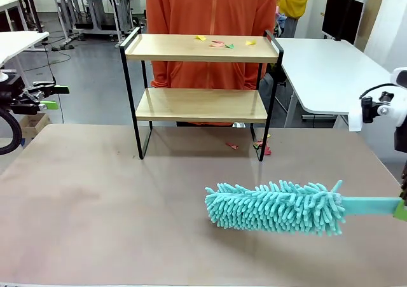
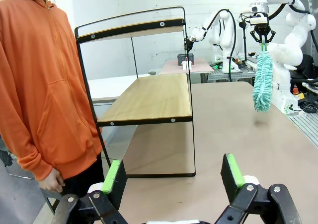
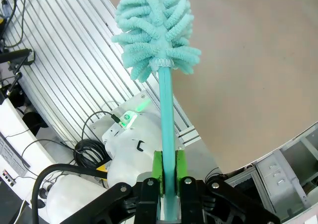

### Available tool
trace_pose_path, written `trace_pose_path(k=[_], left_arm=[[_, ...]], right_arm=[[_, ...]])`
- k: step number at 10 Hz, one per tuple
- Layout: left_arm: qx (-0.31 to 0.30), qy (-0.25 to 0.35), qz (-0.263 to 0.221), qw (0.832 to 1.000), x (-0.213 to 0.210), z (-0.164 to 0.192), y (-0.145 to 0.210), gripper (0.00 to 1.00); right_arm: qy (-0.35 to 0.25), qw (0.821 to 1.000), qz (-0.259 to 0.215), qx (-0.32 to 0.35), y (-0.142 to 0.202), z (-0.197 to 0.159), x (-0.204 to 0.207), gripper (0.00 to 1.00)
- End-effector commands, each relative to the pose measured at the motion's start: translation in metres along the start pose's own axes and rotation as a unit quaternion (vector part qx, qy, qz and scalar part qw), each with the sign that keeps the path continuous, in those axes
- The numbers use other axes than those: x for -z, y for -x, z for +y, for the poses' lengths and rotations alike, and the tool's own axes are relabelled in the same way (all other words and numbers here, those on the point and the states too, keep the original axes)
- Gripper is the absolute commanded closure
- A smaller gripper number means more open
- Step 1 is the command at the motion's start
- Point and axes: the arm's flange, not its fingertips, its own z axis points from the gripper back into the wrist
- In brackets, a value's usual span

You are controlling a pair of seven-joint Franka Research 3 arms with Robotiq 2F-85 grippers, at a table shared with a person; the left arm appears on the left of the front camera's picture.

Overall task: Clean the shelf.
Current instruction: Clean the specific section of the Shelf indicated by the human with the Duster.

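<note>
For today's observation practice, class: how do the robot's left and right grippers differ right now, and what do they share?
The left gripper stands open and empty; the right gripper is shut on the duster handle. The left gripper points at the shelf end from the table's left side; the right gripper holds the duster over the table from the right. Both are black with green pads.

Shelf [image 1: 178,48]: smooth wood boards, black metal frame; duster [image 1: 276,206]: fluffy teal cloth
</note>
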Motion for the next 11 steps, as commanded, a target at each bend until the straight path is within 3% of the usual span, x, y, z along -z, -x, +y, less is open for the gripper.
trace_pose_path(k=[1, 11], left_arm=[[0.001, 0.001, 0.0, 1.0, -0.0006, -0.0004, -0.0019, 0.0], [0.001, 0.001, 0.0, 1.0, -0.0006, -0.0004, -0.0019, 0.0]], right_arm=[[0.001, 1.0, -0.001, 0.0, -0.0012, -0.0009, 0.0001, 0.87], [0.001, 1.0, -0.001, 0.0, -0.0012, -0.0009, 0.0001, 0.87]])
